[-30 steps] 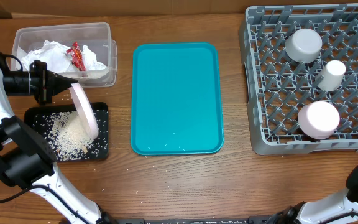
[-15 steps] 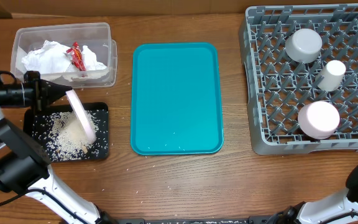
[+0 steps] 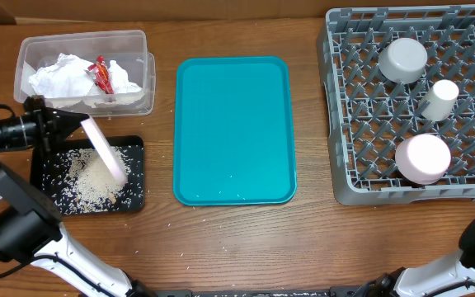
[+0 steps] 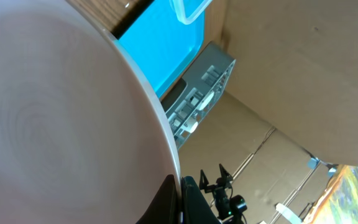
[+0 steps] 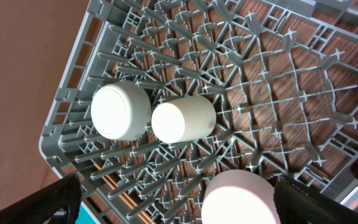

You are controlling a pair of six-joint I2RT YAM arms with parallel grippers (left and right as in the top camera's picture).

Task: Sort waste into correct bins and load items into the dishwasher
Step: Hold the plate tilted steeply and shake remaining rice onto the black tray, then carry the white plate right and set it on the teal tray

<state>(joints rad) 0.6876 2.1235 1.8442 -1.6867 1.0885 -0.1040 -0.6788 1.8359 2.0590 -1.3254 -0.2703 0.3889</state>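
Over the black tray (image 3: 140,177), left jaws grip the tilted white plate (image 3: 105,150); right jaws gape wide over the dish rack (image 5: 278,81)

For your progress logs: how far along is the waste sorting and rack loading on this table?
Done: napkins and red wrapper lie in the clear tub, rice in the black tray; grey bowl, cup and small dish sit in the rack. In hand: the left end effector grips the large plate, tilted over the black tray. Left: racking that plate, plus stray grains on the table.
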